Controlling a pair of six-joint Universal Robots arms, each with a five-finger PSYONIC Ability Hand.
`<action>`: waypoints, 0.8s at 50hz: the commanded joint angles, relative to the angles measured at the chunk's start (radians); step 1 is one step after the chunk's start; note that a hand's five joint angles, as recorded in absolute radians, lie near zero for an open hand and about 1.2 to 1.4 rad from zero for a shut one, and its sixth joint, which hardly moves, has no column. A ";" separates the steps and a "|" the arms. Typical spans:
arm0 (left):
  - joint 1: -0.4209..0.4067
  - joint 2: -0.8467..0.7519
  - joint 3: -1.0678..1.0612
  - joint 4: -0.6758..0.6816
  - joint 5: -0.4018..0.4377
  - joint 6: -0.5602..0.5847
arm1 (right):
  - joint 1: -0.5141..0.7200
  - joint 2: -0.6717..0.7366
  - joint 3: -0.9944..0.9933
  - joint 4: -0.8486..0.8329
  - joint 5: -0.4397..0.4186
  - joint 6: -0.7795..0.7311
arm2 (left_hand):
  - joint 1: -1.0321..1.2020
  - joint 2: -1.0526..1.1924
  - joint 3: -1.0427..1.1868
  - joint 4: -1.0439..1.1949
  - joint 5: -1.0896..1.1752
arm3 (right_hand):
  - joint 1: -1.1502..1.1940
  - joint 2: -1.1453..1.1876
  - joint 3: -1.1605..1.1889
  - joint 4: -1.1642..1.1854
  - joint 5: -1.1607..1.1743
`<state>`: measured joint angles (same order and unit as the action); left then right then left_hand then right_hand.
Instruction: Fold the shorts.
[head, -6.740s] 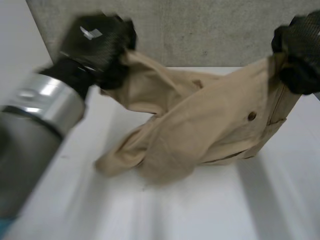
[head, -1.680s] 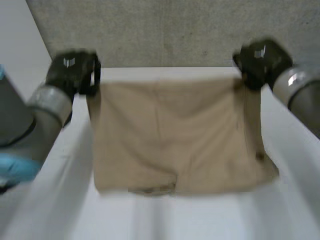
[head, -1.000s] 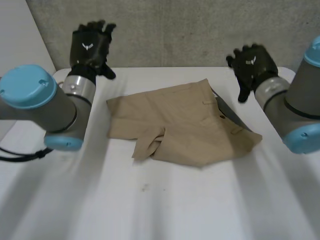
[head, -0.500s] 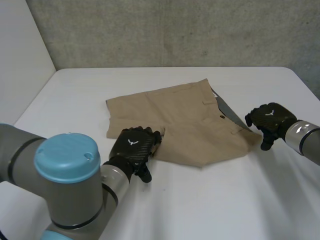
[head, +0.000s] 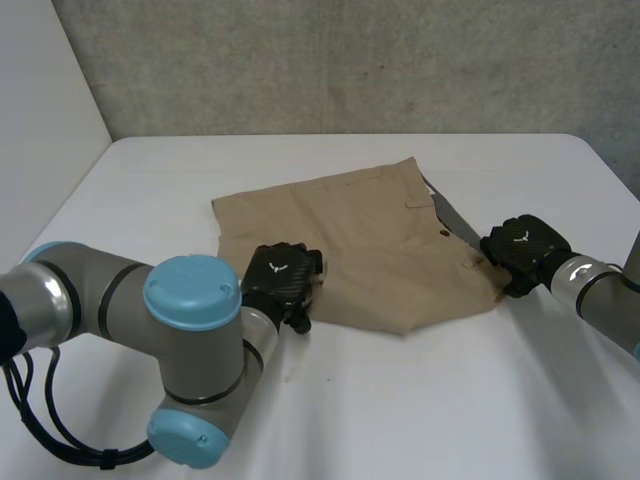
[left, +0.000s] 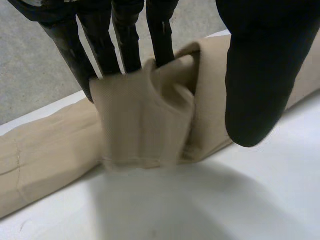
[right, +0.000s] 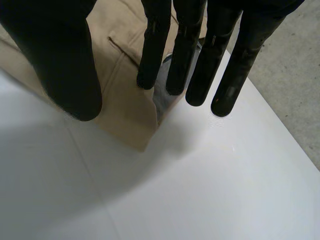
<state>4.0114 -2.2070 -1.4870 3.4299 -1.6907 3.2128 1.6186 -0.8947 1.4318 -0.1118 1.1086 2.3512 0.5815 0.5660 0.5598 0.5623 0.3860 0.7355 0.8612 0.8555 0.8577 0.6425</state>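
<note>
Tan shorts (head: 370, 240) lie crumpled flat in the middle of the white table (head: 400, 410), waistband and a grey lining strip toward the right. My left hand (head: 283, 278) rests at the shorts' near edge on a turned-up leg flap (left: 145, 125). Its fingers (left: 125, 35) reach down behind that flap and its thumb (left: 260, 85) stands apart in front, not touching. My right hand (head: 522, 250) is at the shorts' right corner (right: 125, 105). Its straight fingers (right: 195, 55) hover over the corner and the lining, with the thumb (right: 65, 65) spread to the side above the cloth.
My left arm (head: 190, 340) bends across the table's near left. A grey concrete wall (head: 350, 60) runs behind the table's far edge. Bare table lies in front of the shorts and to the right of the corner (right: 225, 190).
Both hands came down from high above the table to the shorts, left to the turned-up leg flap, right to the right corner. Their fingers have drawn in somewhat. The shorts, earlier held up between the hands, now lie on the table.
</note>
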 joint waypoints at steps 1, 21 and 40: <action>0.008 -0.014 0.016 0.000 0.003 0.001 | 0.000 0.007 -0.013 0.000 0.000 -0.036 | 0.535 0.551 0.557 0.555 0.556 | 0.661 0.535 0.541 0.539 0.579; 0.141 0.433 -0.102 -0.313 0.058 -0.011 | 0.000 -0.346 0.081 0.386 0.007 0.060 | 0.815 0.830 0.836 0.834 0.836 | 0.661 0.535 0.541 0.539 0.579; 0.314 0.479 -0.179 -0.250 0.260 -0.053 | 0.079 -0.535 0.162 0.463 -0.055 0.204 | 0.815 0.830 0.836 0.834 0.836 | 0.661 0.535 0.541 0.539 0.579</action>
<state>4.3144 -1.5175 -1.6678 3.0530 -1.4281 3.1536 1.6520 -1.4687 1.5431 0.4875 1.0640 2.5146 1.1159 1.1949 1.1913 1.1999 0.9995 0.8912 1.1729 1.1782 1.1901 0.9434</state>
